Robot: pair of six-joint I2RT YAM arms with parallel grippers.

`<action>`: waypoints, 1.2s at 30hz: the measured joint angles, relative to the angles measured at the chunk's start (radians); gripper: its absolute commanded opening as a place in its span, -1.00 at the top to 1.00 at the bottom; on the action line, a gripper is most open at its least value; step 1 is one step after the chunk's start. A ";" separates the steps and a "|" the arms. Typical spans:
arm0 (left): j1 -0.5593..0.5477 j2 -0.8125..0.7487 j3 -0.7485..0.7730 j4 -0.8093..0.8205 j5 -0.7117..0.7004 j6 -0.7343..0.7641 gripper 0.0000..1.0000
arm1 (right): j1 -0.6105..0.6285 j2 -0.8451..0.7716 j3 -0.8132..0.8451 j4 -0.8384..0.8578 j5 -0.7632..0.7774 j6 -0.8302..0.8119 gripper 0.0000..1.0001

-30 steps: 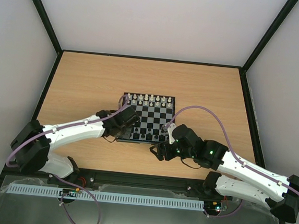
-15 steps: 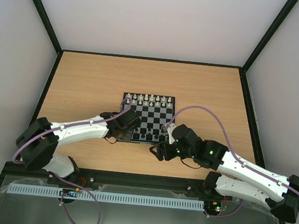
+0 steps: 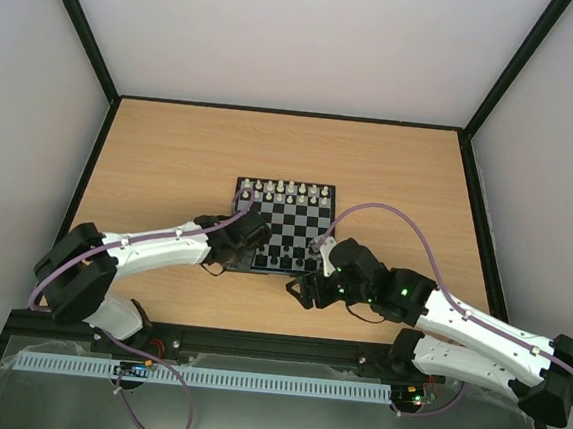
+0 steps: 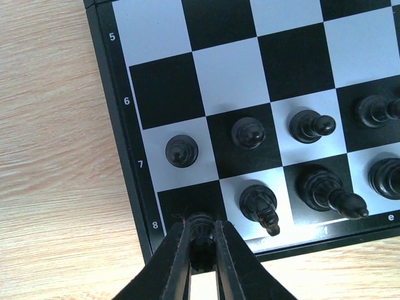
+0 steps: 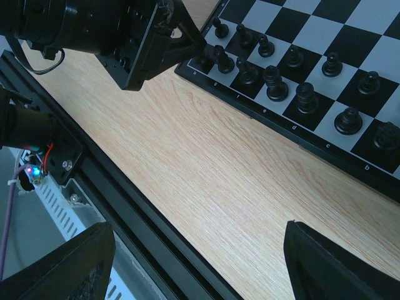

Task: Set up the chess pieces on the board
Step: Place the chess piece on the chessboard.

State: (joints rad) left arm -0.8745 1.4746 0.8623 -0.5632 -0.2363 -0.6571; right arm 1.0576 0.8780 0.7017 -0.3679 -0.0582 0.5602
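A dark chess piece (image 4: 201, 222) is pinched upright in the closed left tool (image 4: 201, 235), right at the near-left corner square of the board (image 4: 116, 106), with the other dark chess pieces (image 4: 249, 132) ranked to its right; the right tool (image 5: 199, 226), spread wide and empty, is seen farther off over the desk (image 5: 187, 144)

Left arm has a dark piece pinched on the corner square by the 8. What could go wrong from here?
1. The left gripper is shut on the corner piece, with a neighbouring dark piece on the next square. Opening or pulling away could knock that neighbour over.
2. The corner square sits against the rim of the board. If the piece clings to a finger on release, it may tip off onto the table.
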 measured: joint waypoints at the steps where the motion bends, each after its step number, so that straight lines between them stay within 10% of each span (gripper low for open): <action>1: 0.001 0.001 0.000 0.000 0.000 0.000 0.77 | 0.000 0.000 0.000 0.000 -0.001 0.000 -0.50; 36: 0.011 -0.019 -0.008 -0.009 -0.021 0.005 0.27 | 0.000 0.006 -0.006 0.001 -0.010 -0.003 -0.50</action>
State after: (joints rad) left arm -0.8635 1.4555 0.8539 -0.5720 -0.2573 -0.6518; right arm 1.0576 0.8837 0.6960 -0.3668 -0.0677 0.5571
